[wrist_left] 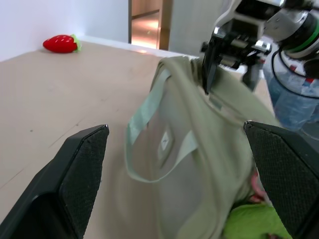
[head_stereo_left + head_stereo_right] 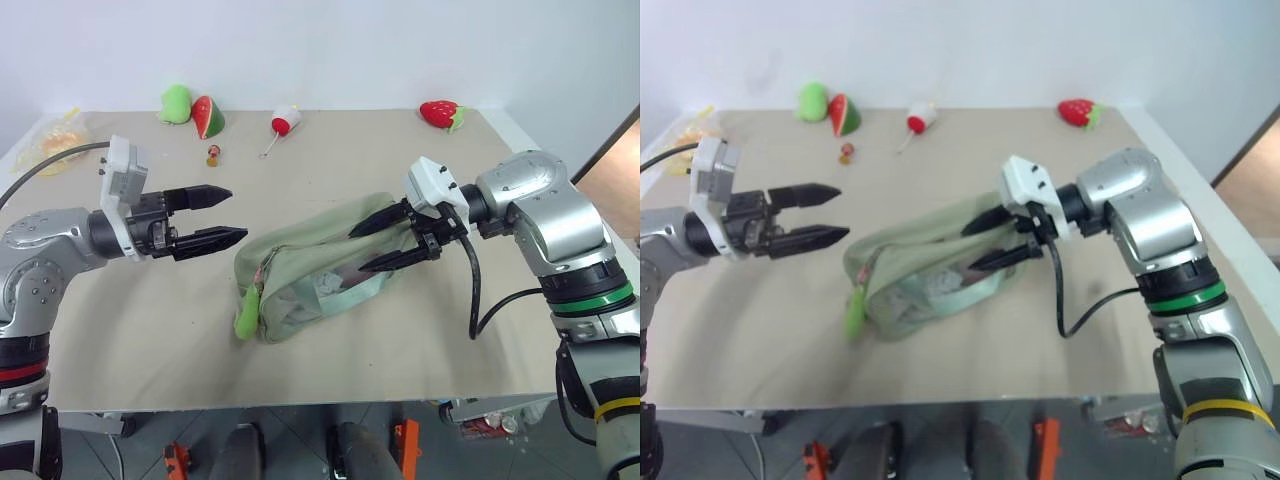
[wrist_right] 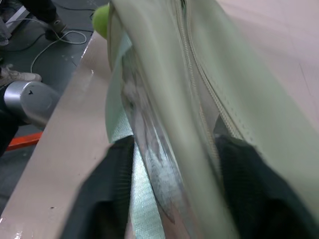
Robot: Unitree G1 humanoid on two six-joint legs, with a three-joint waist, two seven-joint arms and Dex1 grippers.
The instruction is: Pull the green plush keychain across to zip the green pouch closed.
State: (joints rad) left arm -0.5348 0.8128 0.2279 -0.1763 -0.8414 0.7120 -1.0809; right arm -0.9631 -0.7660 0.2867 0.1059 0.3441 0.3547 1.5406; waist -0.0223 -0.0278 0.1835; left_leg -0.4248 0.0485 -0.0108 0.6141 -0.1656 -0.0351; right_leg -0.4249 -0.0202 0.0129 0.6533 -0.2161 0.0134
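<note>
Green pouch (image 2: 320, 270) lies mid-worktop; your right gripper (image 2: 385, 243) is open around its right end (bracing step). Left gripper (image 2: 222, 216) hovers wide open, empty. The green plush keychain (image 2: 246, 314) dangles near-left: grab it next.

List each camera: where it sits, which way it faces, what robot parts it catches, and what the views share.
Left and right eye views: head-mounted, looking forward and down at the beige table; both arms show.
Left wrist view: looks between the open left end effector toward the pale sage-green fabric pouch; also catches the right end effector.
Right wrist view: close along the right end effector's fingers, either side of the pouch's zipper edge.
Shared: the pouch and the lime-green plush keychain.
</note>
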